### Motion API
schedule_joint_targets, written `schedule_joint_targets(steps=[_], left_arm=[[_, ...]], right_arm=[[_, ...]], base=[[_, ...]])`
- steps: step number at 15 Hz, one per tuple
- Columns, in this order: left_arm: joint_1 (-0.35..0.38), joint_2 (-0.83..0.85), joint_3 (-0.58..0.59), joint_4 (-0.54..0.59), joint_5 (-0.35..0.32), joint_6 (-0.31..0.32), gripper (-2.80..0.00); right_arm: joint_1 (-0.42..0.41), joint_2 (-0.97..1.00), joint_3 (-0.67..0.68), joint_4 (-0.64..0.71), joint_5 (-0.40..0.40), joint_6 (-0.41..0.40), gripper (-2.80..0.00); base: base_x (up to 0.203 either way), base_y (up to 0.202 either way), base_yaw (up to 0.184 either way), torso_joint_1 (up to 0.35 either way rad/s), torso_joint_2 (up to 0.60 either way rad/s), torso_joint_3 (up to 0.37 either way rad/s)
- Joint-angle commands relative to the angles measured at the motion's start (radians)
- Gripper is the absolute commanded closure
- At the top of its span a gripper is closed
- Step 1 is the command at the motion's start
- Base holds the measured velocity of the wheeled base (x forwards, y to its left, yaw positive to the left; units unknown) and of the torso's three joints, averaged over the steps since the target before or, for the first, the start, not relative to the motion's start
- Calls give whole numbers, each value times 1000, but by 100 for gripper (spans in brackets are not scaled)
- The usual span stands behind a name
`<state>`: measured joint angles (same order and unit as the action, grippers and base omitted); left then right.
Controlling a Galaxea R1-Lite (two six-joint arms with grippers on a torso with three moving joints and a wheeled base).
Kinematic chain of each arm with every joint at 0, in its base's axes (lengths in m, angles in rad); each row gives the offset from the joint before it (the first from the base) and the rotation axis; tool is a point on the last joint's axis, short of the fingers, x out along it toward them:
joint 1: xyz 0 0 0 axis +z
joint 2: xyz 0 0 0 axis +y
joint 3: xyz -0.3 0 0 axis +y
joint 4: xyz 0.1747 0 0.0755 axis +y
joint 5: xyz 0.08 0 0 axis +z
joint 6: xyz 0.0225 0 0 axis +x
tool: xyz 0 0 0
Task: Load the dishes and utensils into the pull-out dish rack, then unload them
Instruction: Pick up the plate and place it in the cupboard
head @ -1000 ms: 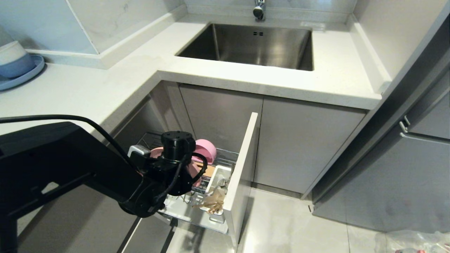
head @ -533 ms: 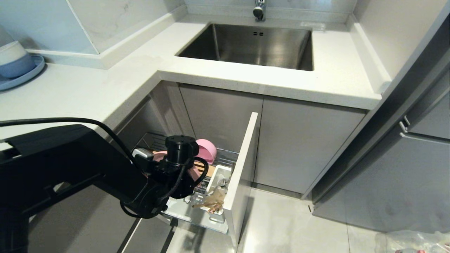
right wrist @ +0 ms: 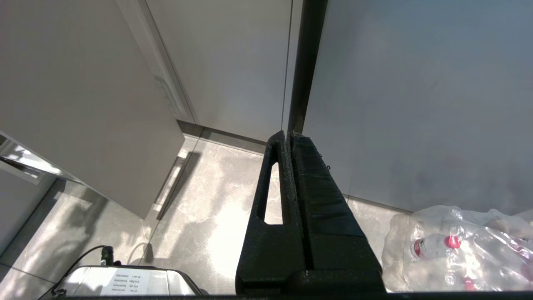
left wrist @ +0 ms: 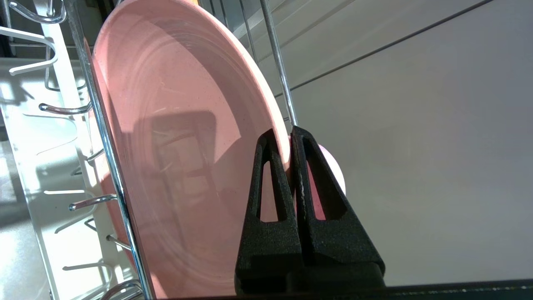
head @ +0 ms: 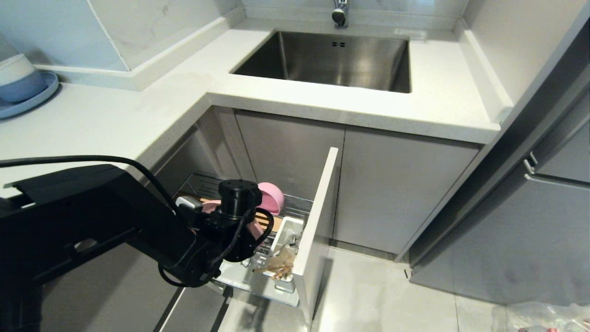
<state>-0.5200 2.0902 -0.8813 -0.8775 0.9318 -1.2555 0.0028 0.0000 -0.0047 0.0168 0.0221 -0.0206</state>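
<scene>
A white L-shaped countertop (head: 115, 120) with a steel sink (head: 332, 60) runs above grey cabinets, and below it the pull-out dish rack (head: 295, 210) stands drawn out. Down in that rack, the left gripper (left wrist: 290, 135) has its jaws pinched together on the rim of the pink plate (left wrist: 175, 137), one finger on the plate's hollow face and the other behind it, with almost no gap between them. The plate stands on edge between the chrome wires, just in front of the pink bowl (head: 272, 196); the chopsticks (head: 276, 267) sit in the white utensil cup (head: 288, 233) near the drawer front. This looks like the loading half, so the plate should be let go now that it stands between the wires. The right gripper (right wrist: 289, 137) hangs closed and empty over the floor, near a bag of bottles (right wrist: 458, 246).
</scene>
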Motion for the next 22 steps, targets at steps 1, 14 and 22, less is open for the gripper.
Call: schedule_joint_targets(steps=[1,14,22], left_arm=[[0,4,0,-6,5,-7,0],[-7,-43,-3,44,5,1,-280],[-50,-232,-35,274,7,1,0]], right_arm=[[0,0,0,0,1,1,0],[0,0,0,0,1,0,0],[0,0,0,0,1,-1,0]], base=[[0,0,0,0,0,0],[0,0,0,0,0,0],[0,0,0,0,0,0]])
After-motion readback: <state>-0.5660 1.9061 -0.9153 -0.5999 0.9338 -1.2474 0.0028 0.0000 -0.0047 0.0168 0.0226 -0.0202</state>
